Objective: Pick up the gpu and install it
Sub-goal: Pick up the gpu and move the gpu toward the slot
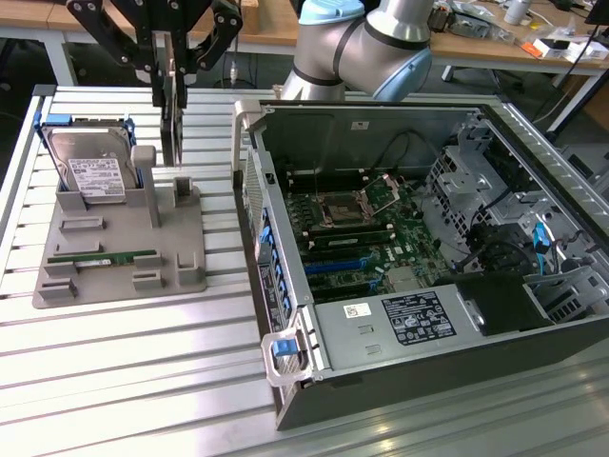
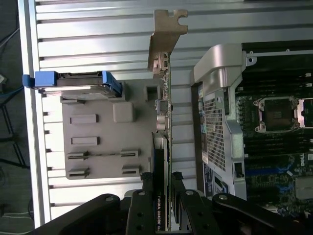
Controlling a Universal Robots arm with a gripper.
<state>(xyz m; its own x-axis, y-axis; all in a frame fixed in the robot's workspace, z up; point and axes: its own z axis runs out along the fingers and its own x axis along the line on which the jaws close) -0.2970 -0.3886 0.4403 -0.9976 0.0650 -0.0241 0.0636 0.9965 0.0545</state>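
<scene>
So at that point I had the gpu [image 1: 173,124] pinched between my fingers [image 2: 146,196]. They were clamped on its two broad faces, at a fairly narrow width with the card sandwiched in between. My gripper [image 1: 171,67] had it by the upper end, so most of the card hung down below my fingertips, standing on edge.

Through the wrist cam I was looking straight down the gpu [image 2: 164,117] edge-on. The silver bracket [image 2: 166,34] was at the end farthest from my gripper [image 2: 163,188].

The card's lower end was right over the grey holder [image 1: 114,276], clear of its upright posts. Couldn't tell by how much.

The holder sat on the table [image 1: 143,381] toward the exterior view's left edge. The drive [image 1: 95,171] stood in its far corner and the green stick [image 1: 103,257] stood on edge in a slot nearer the front.

The open case [image 1: 400,324] lay on the table on the exterior view's right, close beside the holder, with the board [image 1: 362,228] exposed inside. The gpu was well outside it, between the drive and the case wall.

My arm [image 1: 381,38] came in from the table's far edge behind the case. It reached across toward the holder, with the gripper pointing straight down.
</scene>
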